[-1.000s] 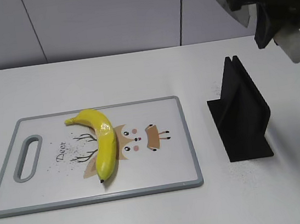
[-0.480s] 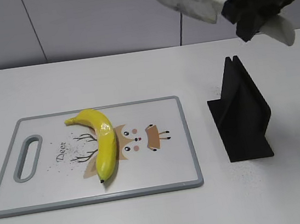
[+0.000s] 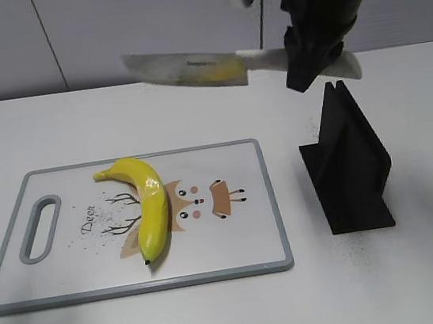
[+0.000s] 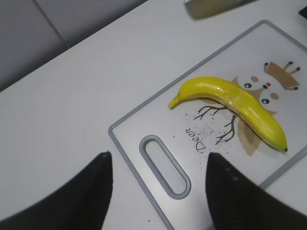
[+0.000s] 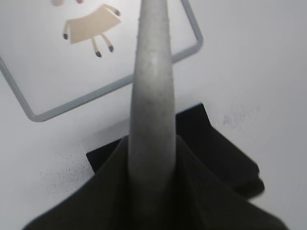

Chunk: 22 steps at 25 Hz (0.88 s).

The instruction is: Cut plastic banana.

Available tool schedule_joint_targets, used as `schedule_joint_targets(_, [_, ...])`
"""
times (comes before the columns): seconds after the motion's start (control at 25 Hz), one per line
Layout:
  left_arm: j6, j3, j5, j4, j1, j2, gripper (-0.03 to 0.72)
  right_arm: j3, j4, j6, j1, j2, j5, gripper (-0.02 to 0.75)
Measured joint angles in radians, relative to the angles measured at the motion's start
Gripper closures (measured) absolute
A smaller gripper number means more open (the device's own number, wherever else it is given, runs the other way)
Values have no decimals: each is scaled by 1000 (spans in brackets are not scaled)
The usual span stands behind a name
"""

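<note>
My right gripper (image 3: 314, 45) clamps the knife (image 3: 188, 68); left gripper (image 4: 156, 191) hangs spread, empty. The banana (image 3: 147, 203) lies on the board (image 3: 252, 249), bench's left half. It looks light, stiff and slick, so I'd steady it near the stem. Half a second ago the blade pointed higher, further right.

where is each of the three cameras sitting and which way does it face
Exterior: in front of the white table, looking down at a slant; the right gripper holds the white-handled knife.
Left wrist: above the table's left, looking down on the glossy yellow plastic banana; the open left gripper shows its dark fingers.
Right wrist: looking down the knife's handle at the black knife stand.
Shared: all show the grey-rimmed cutting board.
</note>
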Motion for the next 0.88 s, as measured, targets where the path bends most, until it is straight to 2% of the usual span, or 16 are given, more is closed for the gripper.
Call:
schedule_joint_targets(0.16, [143, -144, 77, -9, -66, 167, 99, -18, 106, -247, 0, 50, -4, 579])
schedule_joint_targets(0.4, [369, -311, 168, -15, -191, 378, 99, -42, 209, -480, 1, 98, -4, 579])
schedule_joint_targets(0.52, [407, -367, 180, -21, -247, 471, 99, -52, 250, -562, 8, 109, -4, 579])
schedule_joint_targets(0.72, [445, -393, 184, -26, -290, 583, 105, -57, 283, -598, 12, 121, -19, 579])
schedule_joint_targets(0.8, [449, -394, 182, -25, -294, 620, 137, -57, 284, -599, 12, 128, -23, 579])
schedule_joint_targets(0.88, [450, -395, 167, -25, -294, 645, 209, -58, 284, -599, 12, 133, -23, 579])
